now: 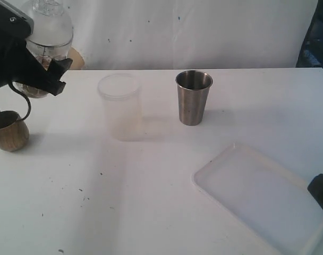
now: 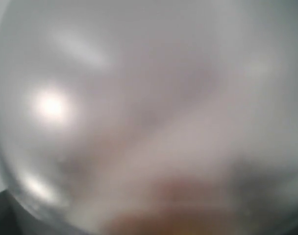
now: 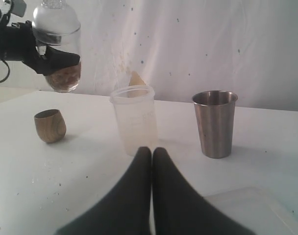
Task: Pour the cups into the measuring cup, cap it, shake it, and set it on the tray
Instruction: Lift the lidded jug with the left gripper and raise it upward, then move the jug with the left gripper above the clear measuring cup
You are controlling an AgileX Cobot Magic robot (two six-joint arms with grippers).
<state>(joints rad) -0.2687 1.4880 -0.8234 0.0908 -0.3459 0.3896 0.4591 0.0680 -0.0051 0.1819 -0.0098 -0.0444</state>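
One measuring cup (image 1: 51,33) clamped in left end effector (image 1: 47,66) — right end effector (image 3: 151,152) closed, empty

Right gripper (image 3: 151,150) matte blk, tapered fingers (image 3: 132,196)

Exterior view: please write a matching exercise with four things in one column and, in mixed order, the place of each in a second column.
Things
1. wooden cup
2. steel tumbler
3. measuring cup
4. tray

Places
A. held in the air by the left gripper
B. lying at the lower right of the view
C. on the table, at the far left
D. standing just right of the frosted cup

Pairs: 1-C, 2-D, 3-A, 4-B
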